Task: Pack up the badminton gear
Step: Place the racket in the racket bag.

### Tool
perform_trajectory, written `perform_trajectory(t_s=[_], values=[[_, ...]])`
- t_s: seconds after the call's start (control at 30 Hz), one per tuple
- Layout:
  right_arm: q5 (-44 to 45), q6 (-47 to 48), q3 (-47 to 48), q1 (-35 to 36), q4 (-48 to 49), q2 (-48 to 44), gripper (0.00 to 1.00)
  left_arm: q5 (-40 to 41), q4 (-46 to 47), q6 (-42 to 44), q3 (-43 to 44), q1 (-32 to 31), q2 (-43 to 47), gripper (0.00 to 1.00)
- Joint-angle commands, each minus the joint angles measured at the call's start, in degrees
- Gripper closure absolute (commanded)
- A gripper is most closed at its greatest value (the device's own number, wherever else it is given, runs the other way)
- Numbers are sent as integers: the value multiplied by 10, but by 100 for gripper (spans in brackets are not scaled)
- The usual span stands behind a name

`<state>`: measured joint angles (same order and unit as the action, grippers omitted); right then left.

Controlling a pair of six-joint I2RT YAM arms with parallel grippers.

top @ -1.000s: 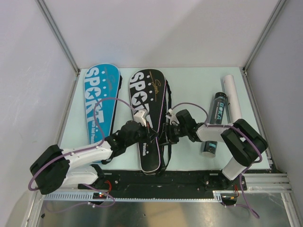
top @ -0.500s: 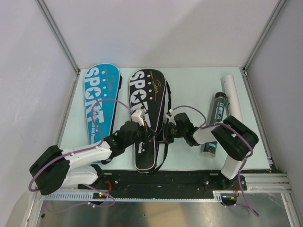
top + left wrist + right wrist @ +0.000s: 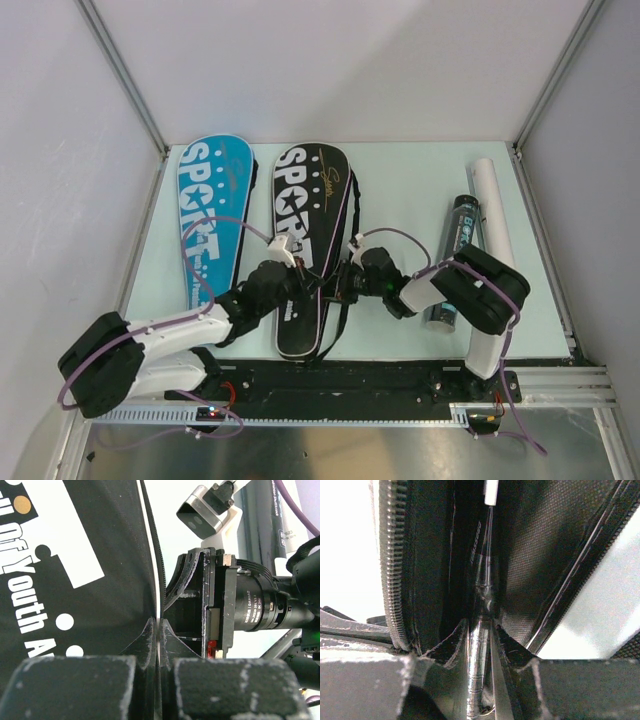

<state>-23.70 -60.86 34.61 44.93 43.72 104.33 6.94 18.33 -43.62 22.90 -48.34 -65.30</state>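
Handle of a racket (image 3: 482, 605), thin and shiny, runs up inside the open mouth of the black bag (image 3: 310, 230), past the zip (image 3: 395, 580) that lines the flap on the left. The right gripper (image 3: 481, 630) has its fingers closed around that handle, inside the opening. The head of the racket is out of sight, most likely already inside. The left gripper (image 3: 159, 630) has its fingers pressed together on the bag's edge and seems to be holding the mouth in place.

Over the last second the right arm has reached further left toward the bag. The near end of the bag has slid left with it, and the bag now lies more nearly parallel to the blue bag (image 3: 212, 210) beside it. This looks like the racket being fed deeper, so this step of the packing is well along, though the bag is not yet zipped.

To the right, well apart, the black tube (image 3: 455, 250) and the white tube (image 3: 490, 200) lie side by side on the table (image 3: 400, 180).
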Motion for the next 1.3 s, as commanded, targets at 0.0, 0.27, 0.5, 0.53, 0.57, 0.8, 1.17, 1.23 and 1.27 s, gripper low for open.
perform_trajectory(t_s=[0.0,0.27,0.5,0.53,0.57,0.8,1.17,1.23,1.27], values=[[86,-4,8,5,68,15,76,-18,55,-28,-2,-8,-3,100],[107,19,-2,15,-76,-57,55,-9,47,2,9,-7,14,79],[180,66,-2,18,-326,-202,45,14,-22,55,50,2,35,58],[190,69,-2,18,-345,-221,43,17,-30,60,53,5,35,57],[199,72,-2,18,-358,-234,42,21,-39,63,55,9,35,57],[183,86,3,-31,-315,-266,34,27,-74,65,51,22,10,56],[95,81,77,-86,-213,-125,38,-1,-71,49,36,22,-65,59],[87,83,101,-82,-216,-95,38,-3,-69,47,35,21,-75,59],[88,84,112,-79,-222,-84,39,-3,-68,46,35,21,-79,59]])
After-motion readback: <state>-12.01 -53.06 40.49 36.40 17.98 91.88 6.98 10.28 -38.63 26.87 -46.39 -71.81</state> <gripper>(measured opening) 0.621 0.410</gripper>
